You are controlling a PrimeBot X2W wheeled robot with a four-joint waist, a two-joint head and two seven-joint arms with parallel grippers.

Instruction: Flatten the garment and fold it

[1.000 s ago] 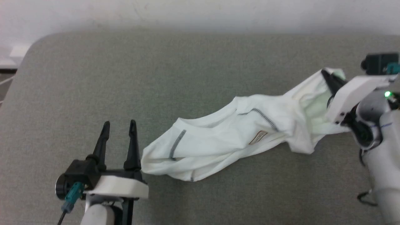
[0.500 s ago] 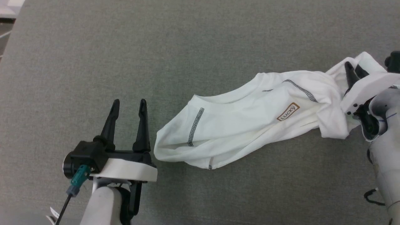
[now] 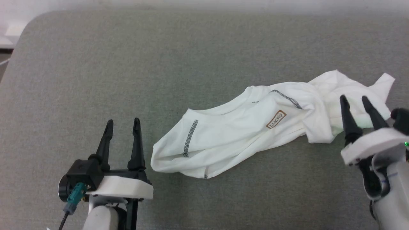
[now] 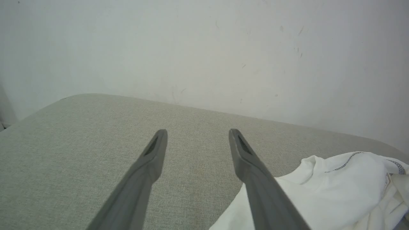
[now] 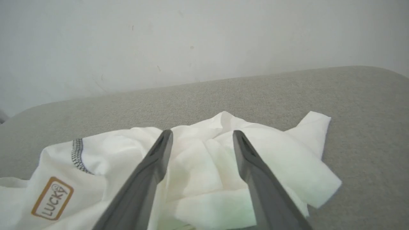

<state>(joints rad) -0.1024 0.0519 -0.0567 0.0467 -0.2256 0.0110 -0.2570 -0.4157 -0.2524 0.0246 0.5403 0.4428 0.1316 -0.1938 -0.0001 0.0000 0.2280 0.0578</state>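
Note:
The garment (image 3: 243, 131), a white T-shirt with grey zigzag stitching and a brown-bordered "LUCKY" label (image 3: 276, 119), lies bunched in a long diagonal heap on the grey padded surface. My right gripper (image 3: 354, 98) stands open over its crumpled right end, fingers apart with nothing between them; in the right wrist view that gripper (image 5: 202, 135) is above the garment (image 5: 204, 166). My left gripper (image 3: 123, 123) stands open just left of the shirt's lower left end, apart from it; the left wrist view shows the gripper (image 4: 197, 133) over bare surface with the garment (image 4: 335, 188) at its right.
The grey padded surface (image 3: 127, 64) runs wide to the left and far side of the shirt. A pale wall (image 4: 204, 48) rises behind it. The surface's rounded far left corner (image 3: 28, 25) shows, with floor beyond.
My right gripper has let go of the garment's right end, opened, and drawn back toward me. The released cloth has dropped onto the surface. The camera also shifted.

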